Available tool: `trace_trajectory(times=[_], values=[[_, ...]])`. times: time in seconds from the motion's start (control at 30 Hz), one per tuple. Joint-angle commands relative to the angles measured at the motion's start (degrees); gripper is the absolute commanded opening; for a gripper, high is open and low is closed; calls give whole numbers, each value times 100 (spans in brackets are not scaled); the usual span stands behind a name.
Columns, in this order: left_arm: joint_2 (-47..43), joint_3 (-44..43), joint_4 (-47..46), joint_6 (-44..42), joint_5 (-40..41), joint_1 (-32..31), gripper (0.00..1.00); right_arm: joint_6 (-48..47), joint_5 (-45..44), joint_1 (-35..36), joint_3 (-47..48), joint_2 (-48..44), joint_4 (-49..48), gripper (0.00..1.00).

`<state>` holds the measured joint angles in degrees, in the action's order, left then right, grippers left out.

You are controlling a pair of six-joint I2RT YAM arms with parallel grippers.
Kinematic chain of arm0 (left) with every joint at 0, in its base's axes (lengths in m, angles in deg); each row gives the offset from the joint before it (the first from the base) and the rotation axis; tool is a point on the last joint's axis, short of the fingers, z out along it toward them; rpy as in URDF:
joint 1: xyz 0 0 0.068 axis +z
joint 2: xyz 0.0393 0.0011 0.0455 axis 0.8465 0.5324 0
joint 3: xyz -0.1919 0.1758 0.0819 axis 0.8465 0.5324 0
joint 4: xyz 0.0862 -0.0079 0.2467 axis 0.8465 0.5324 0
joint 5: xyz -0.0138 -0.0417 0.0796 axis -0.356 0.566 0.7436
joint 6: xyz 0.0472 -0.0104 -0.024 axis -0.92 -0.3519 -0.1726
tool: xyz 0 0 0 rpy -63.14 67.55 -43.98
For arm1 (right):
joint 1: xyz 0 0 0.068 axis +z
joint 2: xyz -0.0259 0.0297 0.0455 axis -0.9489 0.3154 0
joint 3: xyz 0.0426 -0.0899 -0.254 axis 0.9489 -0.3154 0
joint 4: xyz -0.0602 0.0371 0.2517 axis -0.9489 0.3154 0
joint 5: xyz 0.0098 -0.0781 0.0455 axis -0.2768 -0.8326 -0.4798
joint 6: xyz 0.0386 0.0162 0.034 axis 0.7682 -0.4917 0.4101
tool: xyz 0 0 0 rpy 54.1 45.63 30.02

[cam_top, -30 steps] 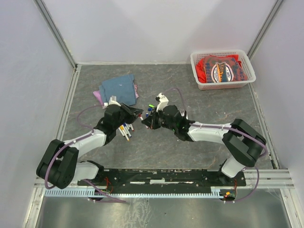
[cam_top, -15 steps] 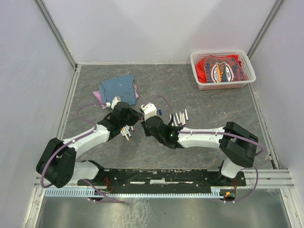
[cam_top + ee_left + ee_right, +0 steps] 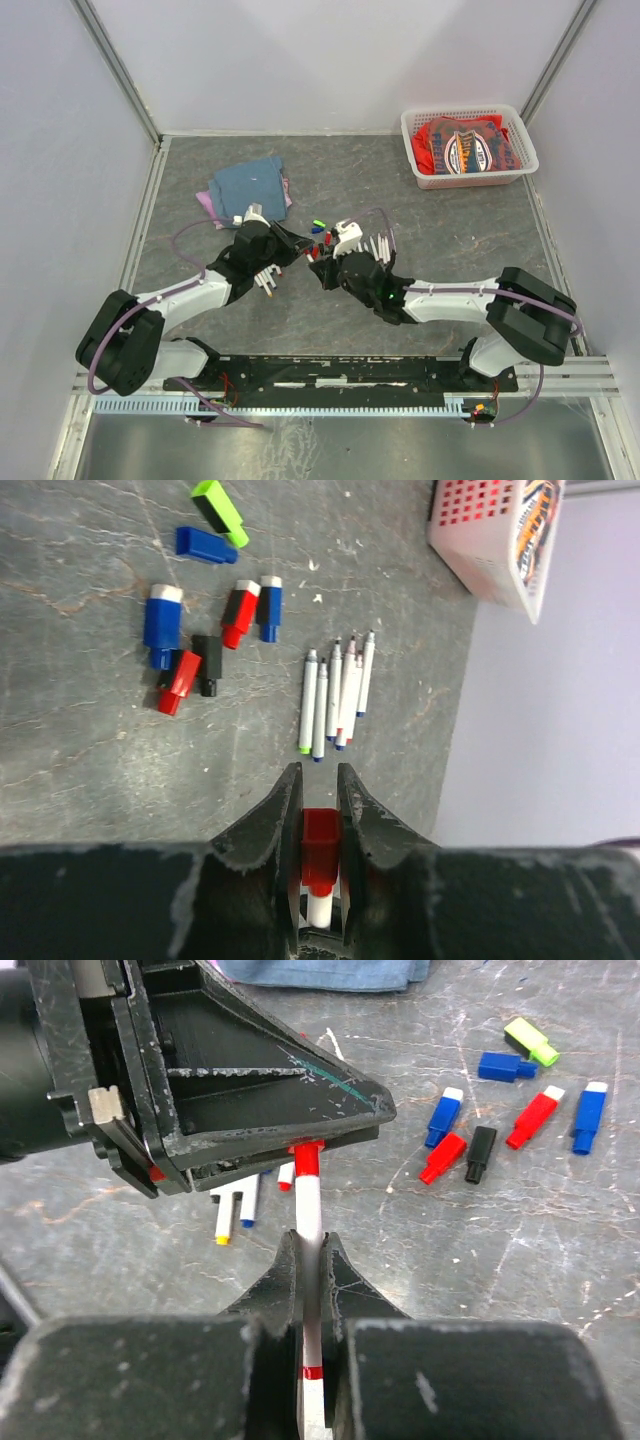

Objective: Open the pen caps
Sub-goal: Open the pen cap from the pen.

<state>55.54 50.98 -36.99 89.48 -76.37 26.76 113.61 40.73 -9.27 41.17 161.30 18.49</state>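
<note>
Red pen cap (image 3: 321, 842) clamped in left jaws, right jaws pinching barrel (image 3: 310, 1218); basket (image 3: 470, 181) holds cloth (image 3: 465, 146).

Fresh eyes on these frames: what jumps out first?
Mid-table, the left gripper clamps a red cap while the right gripper pinches the white barrel it sits on. Beyond them lie loose caps and a row of uncapped pens. A white basket sits in the far right corner.

Mid-table: left gripper (image 3: 320, 780) and right gripper (image 3: 310, 1248) facing, one pen (image 3: 310, 1200) between them, its cap (image 3: 321, 842) in the left. Loose pen caps (image 3: 318, 229) just behind; bare pens (image 3: 381, 245) right of those, more pens (image 3: 265, 281) beneath the left gripper. Cloth (image 3: 250, 187) far left, basket (image 3: 468, 109) far-right corner.
</note>
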Motion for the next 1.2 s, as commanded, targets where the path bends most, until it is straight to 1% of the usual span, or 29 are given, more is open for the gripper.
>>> trace_trajectory(times=[0.0, 0.13, 0.3, 0.47, 0.67, 0.8, 0.9, 1.0, 1.07, 1.17], values=[[-167, 83, -1610, 204, 305, 285, 3, 787, 884, -255, -550, -389, -547, 1], [-277, 156, -1945, 97, 179, 360, 3, 1281, 1437, -550, -864, -412, -1332, 1], [-285, 263, -2266, 161, 60, 433, 3, 1824, 1949, -816, -1166, -124, -2369, 1], [-276, 335, -2448, 242, -45, 535, 3, 1933, 2132, -863, -1238, 39, -2699, 1], [-228, 519, -2790, 553, -133, 619, 3, 1939, 2159, -885, -1320, 103, -2842, 1], [-171, 606, -3230, 688, -280, 691, 3, 2197, 2367, -951, -1435, 359, -3440, 1], [-177, 635, -3353, 694, -330, 726, 3, 2314, 2450, -972, -1472, 492, -3705, 1], [-185, 686, -3527, 760, -357, 751, 3, 2316, 2479, -978, -1468, 542, -3737, 1], [-170, 667, -3552, 798, -392, 759, 3, 2183, 2464, -971, -1427, 460, -3530, 1], [-219, 483, -3024, 718, -331, 769, 3, 1799, 2230, -903, -1332, 149, -2574, 1]])
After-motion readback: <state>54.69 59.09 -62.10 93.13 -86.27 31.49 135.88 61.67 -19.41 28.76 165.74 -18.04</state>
